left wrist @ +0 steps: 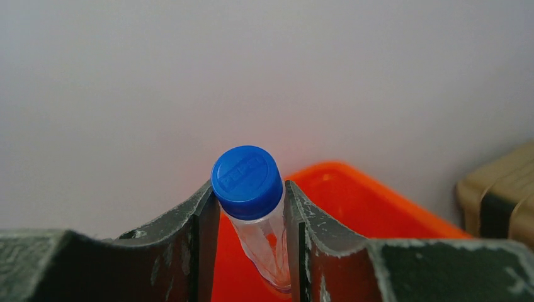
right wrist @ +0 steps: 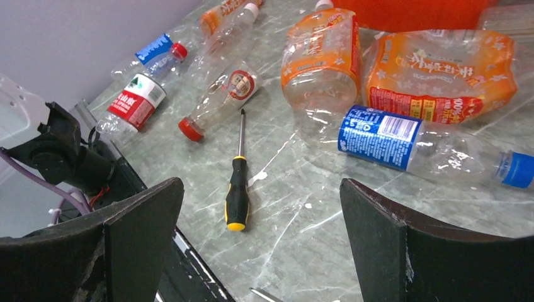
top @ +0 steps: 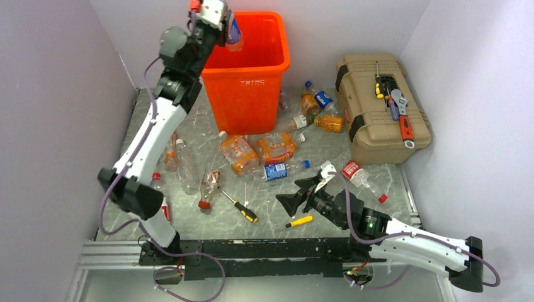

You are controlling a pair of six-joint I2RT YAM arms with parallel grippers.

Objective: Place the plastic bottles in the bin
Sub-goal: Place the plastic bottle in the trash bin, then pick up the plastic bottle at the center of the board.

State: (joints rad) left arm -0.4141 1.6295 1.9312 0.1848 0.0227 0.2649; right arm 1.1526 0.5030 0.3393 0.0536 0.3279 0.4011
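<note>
Above the orange bin (top: 252, 88), left gripper (left wrist: 250, 214) pinches a blue-capped bottle (left wrist: 247, 182), best released once well inside the rim; right gripper (top: 297, 194), before the bin, spread wide

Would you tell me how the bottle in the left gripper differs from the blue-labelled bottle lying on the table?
The held bottle is clamped in the left gripper; the labelled bottle is touched by no gripper. The held bottle is raised over the bin; the labelled bottle lies on its side on the table. Both are clear plastic with blue caps.
</note>
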